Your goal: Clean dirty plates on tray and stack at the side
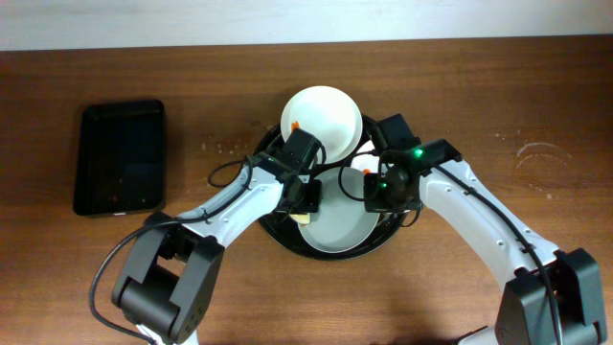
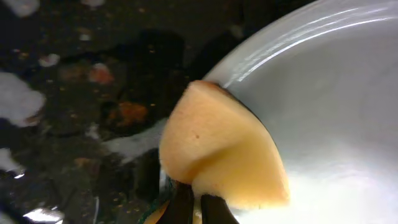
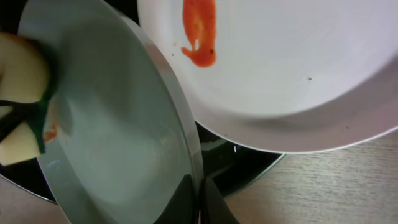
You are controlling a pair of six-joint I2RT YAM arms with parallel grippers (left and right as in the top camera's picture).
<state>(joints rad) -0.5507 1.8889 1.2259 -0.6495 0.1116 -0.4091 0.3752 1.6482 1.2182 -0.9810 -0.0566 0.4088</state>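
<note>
The round black tray (image 1: 278, 225) sits mid-table. A white plate (image 1: 340, 220) stands tilted in it, its rim pinched by my right gripper (image 1: 376, 192), which is shut on the plate's edge (image 3: 200, 193). My left gripper (image 1: 305, 199) is shut on a yellow sponge (image 2: 217, 149), pressed against the held plate's (image 2: 329, 106) left side. In the right wrist view the sponge (image 3: 18, 68) shows a green backing, with a small orange smear beside it. A second plate (image 1: 321, 117) with an orange smear (image 3: 200, 31) leans over the tray's far rim.
A smaller black rectangular tray (image 1: 120, 158) lies at the far left. The round tray's floor (image 2: 68, 106) is wet, with white and orange bits on it. Faint water rings (image 1: 541, 153) mark the wood at the right.
</note>
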